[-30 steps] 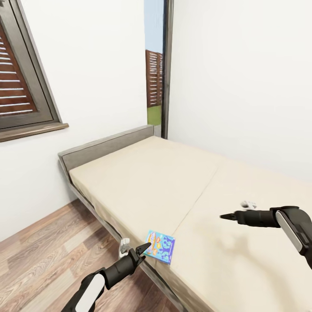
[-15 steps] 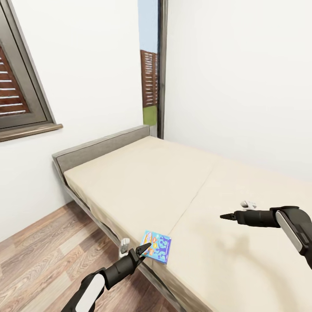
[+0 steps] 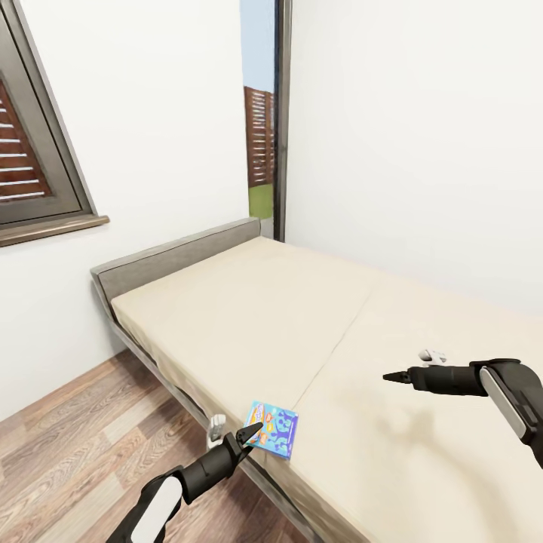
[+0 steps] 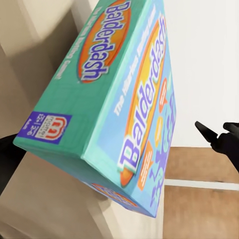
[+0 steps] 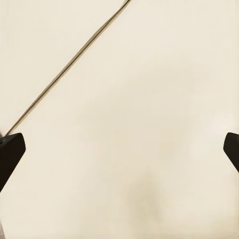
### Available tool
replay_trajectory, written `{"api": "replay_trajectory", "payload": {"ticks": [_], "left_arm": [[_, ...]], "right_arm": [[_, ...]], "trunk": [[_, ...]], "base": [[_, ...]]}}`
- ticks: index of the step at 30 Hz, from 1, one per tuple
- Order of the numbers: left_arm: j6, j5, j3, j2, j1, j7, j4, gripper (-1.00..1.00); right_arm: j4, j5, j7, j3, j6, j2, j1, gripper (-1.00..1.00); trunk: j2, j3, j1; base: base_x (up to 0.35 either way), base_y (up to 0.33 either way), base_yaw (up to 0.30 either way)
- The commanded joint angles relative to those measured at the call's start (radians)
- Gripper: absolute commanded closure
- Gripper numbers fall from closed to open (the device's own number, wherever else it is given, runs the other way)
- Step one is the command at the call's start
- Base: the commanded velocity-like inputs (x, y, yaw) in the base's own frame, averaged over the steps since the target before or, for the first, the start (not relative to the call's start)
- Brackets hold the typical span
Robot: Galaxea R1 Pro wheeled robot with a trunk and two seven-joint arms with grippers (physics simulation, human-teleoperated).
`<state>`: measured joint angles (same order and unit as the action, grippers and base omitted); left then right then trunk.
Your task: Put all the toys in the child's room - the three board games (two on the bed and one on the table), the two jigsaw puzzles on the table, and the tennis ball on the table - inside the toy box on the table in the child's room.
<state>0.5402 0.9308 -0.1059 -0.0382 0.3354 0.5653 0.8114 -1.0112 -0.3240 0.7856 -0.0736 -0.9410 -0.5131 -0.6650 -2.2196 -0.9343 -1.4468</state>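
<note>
The room (image 3: 422,113) has white walls, a wood-plank floor (image 3: 68,445), a shuttered window (image 3: 30,143) and a narrow opening in the corner showing a fence outside. The bed (image 3: 302,332) runs along the right wall, a beige mattress on a grey frame with a seam across it.

Near the bed's front edge, the blue game box (image 3: 271,428) marked "Balderdash" is at the tip of the left gripper (image 3: 247,433). In the left wrist view the box (image 4: 114,99) sits close between dark finger parts at either side, but the gripper is not clamped on the box, which rests on the mattress near its edge. No other game box is visible on the mattress.

The right gripper (image 3: 395,376) hovers over the mattress, well apart from the box. In the right wrist view its fingertips (image 5: 10,152) stand wide at both sides with bare mattress between them: it is open and holds nothing.

The toy box and table are out of view, so the box must be carried across the room. There is no grip on the box yet; if gripped on one edge only, the box's weight could twist it in the fingers and let it slip to the floor during the turn. A swing while turning could also knock it against the bed frame.
</note>
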Motion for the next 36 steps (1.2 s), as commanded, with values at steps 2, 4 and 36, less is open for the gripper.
{"api": "replay_trajectory", "payload": {"ticks": [2,4,36], "left_arm": [[0.007,0.013,0.0,0.0,0.001,0.0,0.0,-1.0],[0.007,0.012,0.0,0.0,0.001,0.0,0.0,-1.0],[-0.007,0.011,-0.002,0.001,0.001,0.02,0.011,1.0]], "right_arm": [[-0.001,-0.001,0.001,-0.002,-0.004,-0.001,-0.001,-1.0],[-0.001,-0.001,0.001,-0.002,-0.004,-0.001,-0.001,-1.0],[-0.001,-0.001,0.001,-0.003,-0.004,0.001,-0.001,-1.0]], "trunk": [[0.0,-0.001,0.0],[0.0,-0.001,0.0],[0.0,-0.001,0.0]], "base": [[0.0,0.0,-0.021],[0.0,0.0,-0.049],[0.0,0.0,-0.025]]}}
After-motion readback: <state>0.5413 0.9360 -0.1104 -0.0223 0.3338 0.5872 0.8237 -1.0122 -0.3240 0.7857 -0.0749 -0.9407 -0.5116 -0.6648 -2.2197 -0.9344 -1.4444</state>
